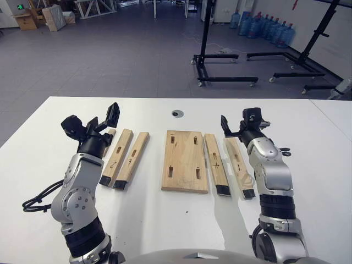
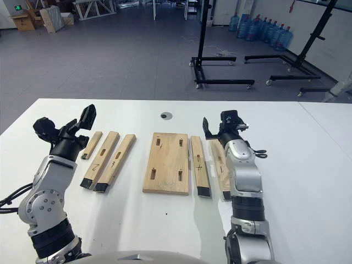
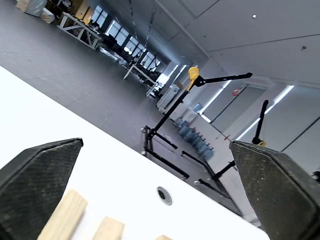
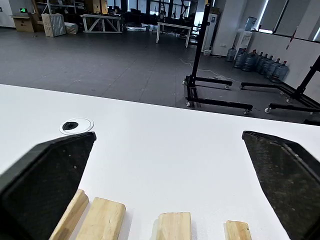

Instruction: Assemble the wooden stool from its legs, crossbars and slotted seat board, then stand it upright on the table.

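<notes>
The slotted seat board [image 1: 185, 160] lies flat in the middle of the white table [image 1: 308, 165]. Left of it lie two long legs [image 1: 117, 149] [image 1: 132, 159] with black tips, and a short crossbar [image 2: 92, 144] beside them. Two more legs [image 1: 216, 164] [image 1: 239, 165] lie right of the board. My left gripper [image 1: 92, 122] hovers open over the far end of the left pieces, holding nothing. Over the far ends of the right legs my right gripper [image 1: 240, 122] is open and empty too. The right wrist view looks past its gripper [image 4: 169, 135] at several wood ends [image 4: 172, 225].
A round cable hole [image 1: 177, 114] sits in the table beyond the board. A black cable [image 1: 36, 201] loops by my left arm. Black wheeled stands [image 1: 225, 66] and water bottles [image 1: 264, 25] are on the floor behind the table.
</notes>
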Robot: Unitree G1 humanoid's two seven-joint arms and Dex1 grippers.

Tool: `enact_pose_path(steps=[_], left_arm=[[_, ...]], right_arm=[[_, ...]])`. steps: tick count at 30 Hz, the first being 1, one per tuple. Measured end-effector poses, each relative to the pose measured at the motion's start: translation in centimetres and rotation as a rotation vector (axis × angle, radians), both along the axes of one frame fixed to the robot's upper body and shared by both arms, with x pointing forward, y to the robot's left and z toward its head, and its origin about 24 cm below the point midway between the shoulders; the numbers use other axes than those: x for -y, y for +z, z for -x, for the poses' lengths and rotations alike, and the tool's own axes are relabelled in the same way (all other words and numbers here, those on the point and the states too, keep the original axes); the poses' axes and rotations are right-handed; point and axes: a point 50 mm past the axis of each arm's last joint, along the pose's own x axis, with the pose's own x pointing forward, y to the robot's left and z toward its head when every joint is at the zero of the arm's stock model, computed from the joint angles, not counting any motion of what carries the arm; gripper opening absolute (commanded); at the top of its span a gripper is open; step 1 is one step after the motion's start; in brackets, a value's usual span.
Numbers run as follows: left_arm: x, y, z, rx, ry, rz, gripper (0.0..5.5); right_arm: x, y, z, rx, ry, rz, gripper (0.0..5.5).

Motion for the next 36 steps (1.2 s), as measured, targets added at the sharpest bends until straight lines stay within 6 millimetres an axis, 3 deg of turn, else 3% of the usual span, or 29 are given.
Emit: enact_pose_path(steps=[9,16,24,36], left_arm=[[-0.3,-2.3,-1.0,-0.188,0.056,-0.103,5.37],[-0.6,-2.2,-1.3,-0.183,0.076,-0.151,5.37],[-0.5,-1.8,-1.6,-0.154,0.081,-0.164,5.37],[-0.2,-1.3,-1.8,-0.098,0.083,-0.228,5.37]], right_arm=[[0.9,0.1,0.5,-0.044,-0.087,-0.220,5.40],[0.4,1.5,-0.2,-0.022,-0.096,-0.139,5.40],[0.3,1.7,-0.5,-0.005,-0.078,-0.037,5.40],[0.1,2.0,-0.7,0.040,-0.015,-0.056,5.40]])
